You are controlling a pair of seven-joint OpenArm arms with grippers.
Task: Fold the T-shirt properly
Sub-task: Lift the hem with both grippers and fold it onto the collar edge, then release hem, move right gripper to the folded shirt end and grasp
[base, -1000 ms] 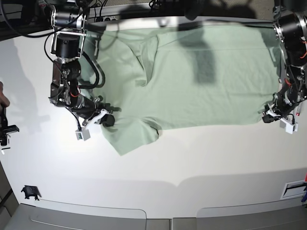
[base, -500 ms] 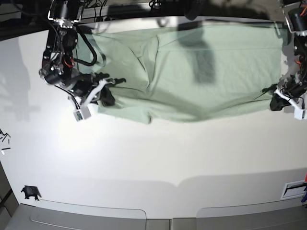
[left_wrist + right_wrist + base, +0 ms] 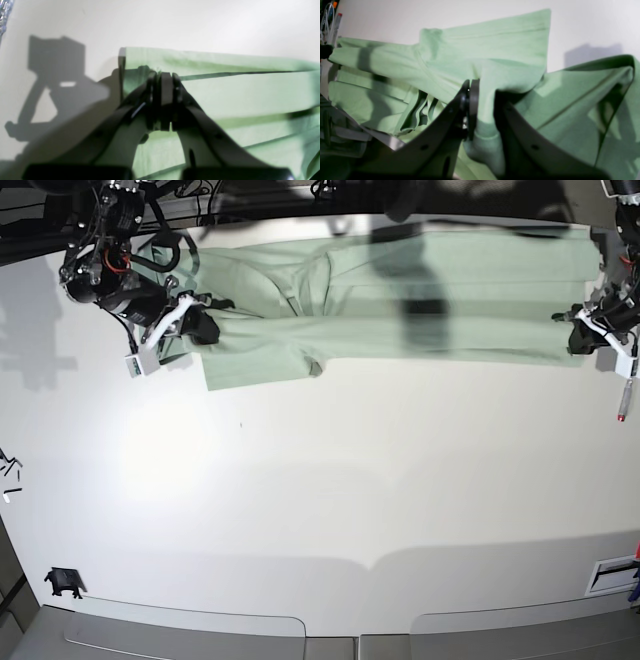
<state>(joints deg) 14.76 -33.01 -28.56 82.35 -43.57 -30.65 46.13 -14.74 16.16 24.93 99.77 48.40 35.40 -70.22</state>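
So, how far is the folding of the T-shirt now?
Done: the T-shirt lies as a long band at the table's far edge, its near side lifted. In hand: the right gripper pinches the sleeve end, the left gripper the hem corner, both shut on cloth. Left: laying this lengthwise fold flat, then the sleeve and cross folds.

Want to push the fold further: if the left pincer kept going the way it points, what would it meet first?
The left pincer is shut on the corner of the T-shirt. Just ahead lies a narrow strip of that shirt, then bare white table. Nothing else shows in that line, though depth is hard to judge.
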